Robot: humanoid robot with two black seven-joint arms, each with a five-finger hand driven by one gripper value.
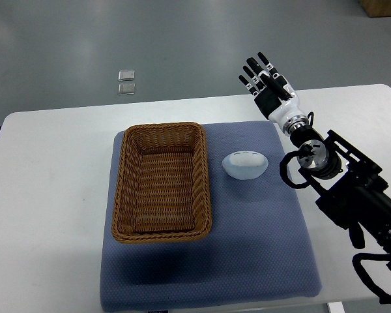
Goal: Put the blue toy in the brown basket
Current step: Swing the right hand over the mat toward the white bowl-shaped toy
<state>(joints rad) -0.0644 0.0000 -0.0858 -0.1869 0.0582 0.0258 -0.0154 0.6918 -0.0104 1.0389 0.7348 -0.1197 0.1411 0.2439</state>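
One white table [52, 195], blue mat [247, 248], grey floor [182, 39]; right robot hand [264, 81] released, fingers spread.

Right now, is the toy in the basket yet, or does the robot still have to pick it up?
Not yet. Nothing looks done: the brown basket is empty, and the pale blue toy lies on the blue mat just right of it. Nothing is in hand either: the right hand hovers beyond the toy with fingers spread. Left to do: grasp the toy, lift it and put it into the basket.
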